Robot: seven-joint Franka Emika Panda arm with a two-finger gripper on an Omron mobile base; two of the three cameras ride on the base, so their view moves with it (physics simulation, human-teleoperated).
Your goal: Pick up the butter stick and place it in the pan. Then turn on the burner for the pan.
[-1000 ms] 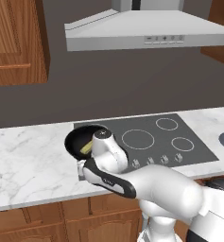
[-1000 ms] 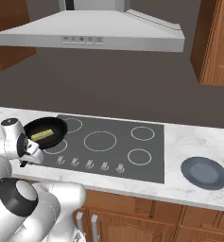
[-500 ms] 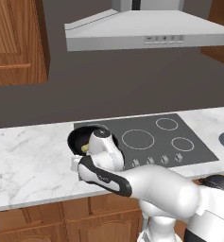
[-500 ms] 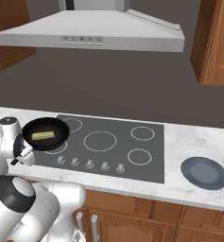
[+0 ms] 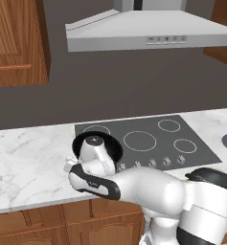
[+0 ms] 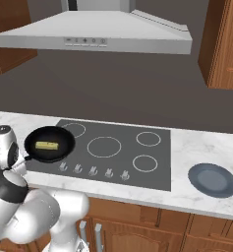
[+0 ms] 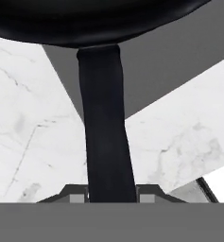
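Note:
The black pan [image 6: 64, 140] sits on the front left burner of the cooktop, with the pale yellow butter stick [image 6: 45, 145] lying flat inside it. In the hand view the pan's long handle [image 7: 106, 142] runs straight down from the pan's rim [image 7: 94, 28] into my gripper [image 7: 111, 194], which is shut on it. Seen from the right base, the gripper [image 6: 18, 165] is at the counter's front edge, left of the pan, at the tip of the handle. From the left base, my white hand covers most of the pan [image 5: 116, 149] and hides the butter.
A row of burner knobs [image 6: 93, 171] lines the front edge of the dark cooktop [image 6: 152, 170]. A grey-blue plate [image 6: 212, 179] lies on the marble counter to the right. A range hood [image 6: 93, 34] hangs above, with wooden cabinets on both sides.
The hand has dropped lower and moved left with the pan handle in its grip, swinging the pan round. The pan and the butter in it have turned and shifted a little.

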